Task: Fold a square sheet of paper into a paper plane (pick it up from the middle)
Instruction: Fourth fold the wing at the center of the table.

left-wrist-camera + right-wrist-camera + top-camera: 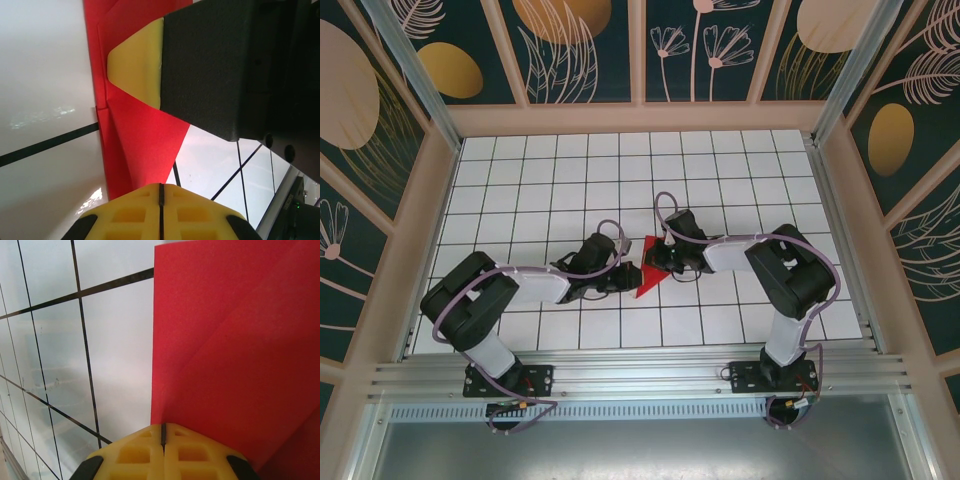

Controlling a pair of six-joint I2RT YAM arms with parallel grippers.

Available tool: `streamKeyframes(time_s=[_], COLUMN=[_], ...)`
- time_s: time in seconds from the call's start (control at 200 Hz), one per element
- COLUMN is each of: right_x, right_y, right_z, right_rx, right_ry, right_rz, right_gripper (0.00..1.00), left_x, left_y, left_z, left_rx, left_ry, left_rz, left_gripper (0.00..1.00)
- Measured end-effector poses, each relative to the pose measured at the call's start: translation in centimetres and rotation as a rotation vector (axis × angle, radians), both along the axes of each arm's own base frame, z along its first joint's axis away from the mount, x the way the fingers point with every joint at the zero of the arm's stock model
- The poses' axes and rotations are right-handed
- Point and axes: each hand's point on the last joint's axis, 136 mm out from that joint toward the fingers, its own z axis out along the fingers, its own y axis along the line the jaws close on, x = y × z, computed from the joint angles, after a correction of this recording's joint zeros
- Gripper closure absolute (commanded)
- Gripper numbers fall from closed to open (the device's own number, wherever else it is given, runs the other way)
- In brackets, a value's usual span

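Two clenched claws: left claw [161,190] and right claw [163,429] work on the creased sheet of paper [646,284] over the bench [570,180], probably sharpening folds.

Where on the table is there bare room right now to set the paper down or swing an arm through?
Free: the far rows of the table up to the back wall, and the near tiles between the left arm and right arm. Crowded: the middle, where the left gripper and right gripper meet on the red paper.
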Motion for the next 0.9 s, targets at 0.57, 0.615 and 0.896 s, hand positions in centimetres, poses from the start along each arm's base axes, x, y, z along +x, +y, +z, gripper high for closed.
streamKeyframes(time_s=[0.57, 0.615, 0.896], right_x=[0.0, 0.0, 0.0], right_y=[0.0, 0.0, 0.0], right_z=[0.0, 0.0, 0.0], right_rx=[-0.001, -0.001, -0.003], right_ry=[0.000, 0.000, -0.001], right_rz=[0.000, 0.000, 0.000], right_gripper=[0.94, 0.94, 0.94], left_x=[-1.0, -1.1, -1.1], left_y=[-0.3, -0.2, -0.2], left_z=[-1.9, -2.3, -2.6], left_rx=[0.022, 0.028, 0.032], left_ry=[0.071, 0.078, 0.083], left_rz=[-0.047, -0.047, -0.046], left_gripper=[0.93, 0.93, 0.94])
